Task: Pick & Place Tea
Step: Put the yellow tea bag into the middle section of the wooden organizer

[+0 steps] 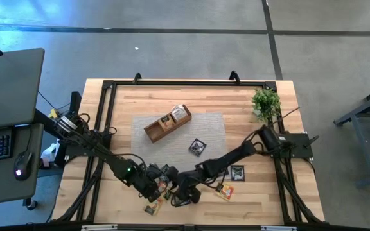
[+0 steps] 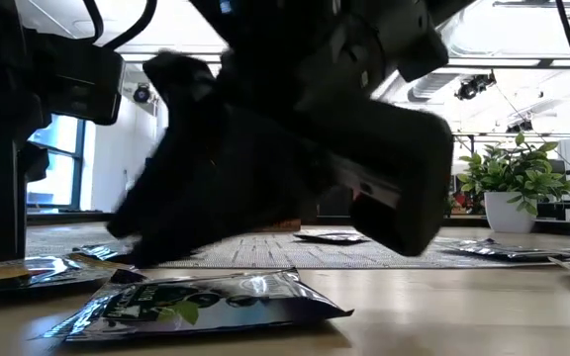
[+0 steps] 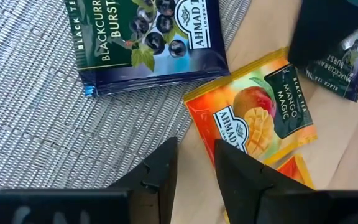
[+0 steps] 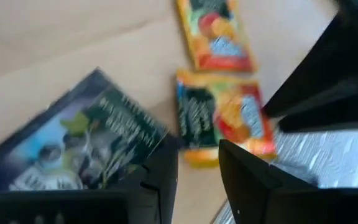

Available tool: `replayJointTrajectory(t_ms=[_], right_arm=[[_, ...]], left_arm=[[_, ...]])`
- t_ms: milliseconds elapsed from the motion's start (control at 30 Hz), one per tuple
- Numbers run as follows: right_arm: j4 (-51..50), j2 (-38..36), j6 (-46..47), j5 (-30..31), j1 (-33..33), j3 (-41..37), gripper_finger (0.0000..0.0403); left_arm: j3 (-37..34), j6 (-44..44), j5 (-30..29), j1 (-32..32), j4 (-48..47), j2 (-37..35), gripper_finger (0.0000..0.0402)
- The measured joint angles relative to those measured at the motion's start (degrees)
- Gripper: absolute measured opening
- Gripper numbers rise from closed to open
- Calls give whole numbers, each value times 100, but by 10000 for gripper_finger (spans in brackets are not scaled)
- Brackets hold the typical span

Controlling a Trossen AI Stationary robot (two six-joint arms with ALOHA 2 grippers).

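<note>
While both arms are bent low over the front edge of the counter (image 1: 262,192), their tools are brought close together just in front of the grey woven mat (image 1: 211,138), the landmark used below. The left tool (image 3: 194,163) is seen with its two fingers parted by a narrow gap and nothing between them; it hangs over the mat's front edge, above bare wood. Just beyond its fingers an orange mango tea sachet (image 3: 253,115) lies on the wood beside the mat, and a dark blackcurrant sachet (image 3: 148,43) lies on the mat itself. The right tool (image 4: 197,165) is likewise seen slightly parted and empty, held over the wood in front of the mat. A dark grey-green sachet (image 4: 86,146) lies flat by one of its fingers, and two yellow-red sachets (image 4: 229,118) lie just past it. In the low view a dark sachet (image 2: 206,305) rests flat on the counter in front of the mat. On the mat's far side the wooden compartment tray (image 1: 167,122) sits tilted, one dark sachet (image 1: 198,147) lies on the mat's near right part, and a potted plant (image 1: 266,102) stands beyond the mat's right far corner.
</note>
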Motion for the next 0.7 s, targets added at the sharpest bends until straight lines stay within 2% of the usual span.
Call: replayJointTrajectory(t_ms=[167,333,567,700], right_arm=[[20,61,2,-326,-139,-1,106],[482,301,-128,-528,-182,10,109],[833,458,-447,-315,-143,18,109],[1022,468,-615,-241,-138,17,91]], left_arm=[[0,-35,-143,-4,-26,5,108],[-1,-56,-236,28,-69,9,108],[-7,-146,-220,28,-64,9,108],[-11,-146,-220,33,-44,9,108]])
